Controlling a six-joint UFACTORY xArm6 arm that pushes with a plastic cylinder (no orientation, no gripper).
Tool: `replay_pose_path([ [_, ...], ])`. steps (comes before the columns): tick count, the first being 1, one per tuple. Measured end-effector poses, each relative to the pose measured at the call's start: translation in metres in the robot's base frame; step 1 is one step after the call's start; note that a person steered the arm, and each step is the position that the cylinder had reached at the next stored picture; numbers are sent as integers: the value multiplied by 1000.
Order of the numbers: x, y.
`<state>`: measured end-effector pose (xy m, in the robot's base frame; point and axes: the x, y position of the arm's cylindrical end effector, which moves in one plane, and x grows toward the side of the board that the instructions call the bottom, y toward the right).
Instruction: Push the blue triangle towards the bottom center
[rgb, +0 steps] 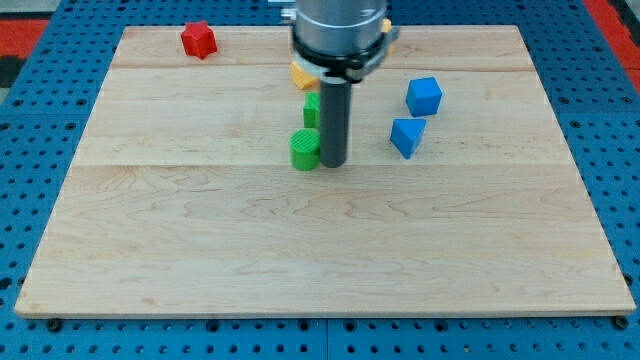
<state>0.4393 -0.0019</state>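
Observation:
The blue triangle (406, 136) lies on the wooden board right of centre, just below a blue cube (423, 96). My tip (334, 162) rests on the board to the triangle's left, about a block's width or more away from it and not touching it. The tip stands right beside a green round block (305, 149), at that block's right side. The rod and the arm's body above it hide part of what lies behind them.
A second green block (312, 109) sits just above the round one, partly behind the rod. A yellow block (303, 76) peeks out under the arm's body. A red star-like block (199, 40) lies near the board's top left edge (125, 30).

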Motion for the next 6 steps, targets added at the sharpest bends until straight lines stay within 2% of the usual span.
replay_pose_path([
  [2,40,81],
  [3,-6,180],
  [4,-59,205],
  [5,-66,143],
  [6,-38,99],
])
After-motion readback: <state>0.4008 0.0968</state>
